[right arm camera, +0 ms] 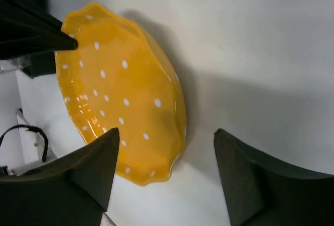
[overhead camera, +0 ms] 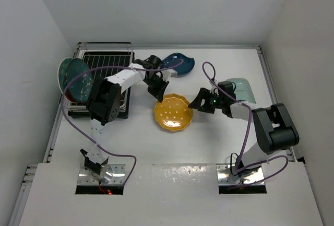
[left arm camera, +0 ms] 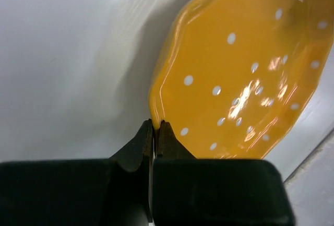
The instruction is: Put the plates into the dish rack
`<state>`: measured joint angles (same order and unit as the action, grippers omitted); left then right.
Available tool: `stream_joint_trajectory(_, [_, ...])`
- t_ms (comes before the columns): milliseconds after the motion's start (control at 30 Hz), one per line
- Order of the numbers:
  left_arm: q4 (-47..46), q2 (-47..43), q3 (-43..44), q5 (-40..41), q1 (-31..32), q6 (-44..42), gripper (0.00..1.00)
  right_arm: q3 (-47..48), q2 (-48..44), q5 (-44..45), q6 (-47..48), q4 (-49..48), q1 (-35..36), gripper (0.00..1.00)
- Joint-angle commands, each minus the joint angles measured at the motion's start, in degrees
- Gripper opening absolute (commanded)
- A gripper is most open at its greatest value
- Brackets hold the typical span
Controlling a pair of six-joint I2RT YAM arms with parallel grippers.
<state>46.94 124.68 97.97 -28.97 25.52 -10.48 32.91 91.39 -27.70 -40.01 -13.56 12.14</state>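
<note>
The yellow scalloped plate [overhead camera: 173, 112] with white dots lies mid-table. My left gripper [overhead camera: 159, 91] is shut on its far-left rim; the wrist view shows both tips [left arm camera: 155, 124] pinching the plate's edge [left arm camera: 245, 69], with a shadow under that side. My right gripper [overhead camera: 197, 102] is open and empty just right of the plate; its wrist view shows the plate [right arm camera: 120, 90] partly between the spread jaws [right arm camera: 167, 130]. The black dish rack [overhead camera: 107, 59] stands far left with two round teal-toned plates [overhead camera: 75, 80] upright at its left end. The dark blue leaf plate [overhead camera: 180, 63] and the pale mint oblong plate [overhead camera: 244, 89] lie on the table.
White walls close in the table at the back and on both sides. The left arm's body [overhead camera: 107, 98] reaches over the rack's near right corner. Cables loop from both arms. The left gripper's fingers [right arm camera: 47, 35] show at the right wrist view's top left.
</note>
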Motion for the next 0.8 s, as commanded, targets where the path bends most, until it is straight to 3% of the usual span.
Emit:
stream_joint_trajectory(0, [0.26, -13.66, 2.3, 7.93, 0.23, -1.03, 0.0, 5.94, -0.78, -3.41, 1.07, -1.74, 0.08, 0.75])
stream_joint_trajectory(100, [0.26, -19.38, 3.01, 13.48, 0.23, 0.1, 0.0, 7.43, -0.87, -3.23, 0.72, -0.24, 0.25, 0.87])
stream_joint_trajectory(300, [0.79, -25.01, 3.01, 18.59, -0.29, 2.48, 0.0, 9.1, -0.52, -2.62, -0.95, -0.15, 0.07, 0.89])
stream_joint_trajectory(533, [1.48, -29.85, 14.05, 42.46, -3.0, -1.72, 0.0, 10.16, -1.13, -1.22, 0.9, 2.93, 0.25, 0.89])
stream_joint_trajectory(633, [3.06, -30.37, 20.91, 50.29, -6.34, -4.45, 0.0, 9.81, -1.48, -0.86, 0.72, 3.19, 0.25, 0.89])
stream_joint_trajectory(767, [3.07, -32.83, 23.84, 58.82, -8.99, -8.32, 0.0, 9.9, -1.83, -0.51, 0.02, 3.28, 0.16, 0.89])
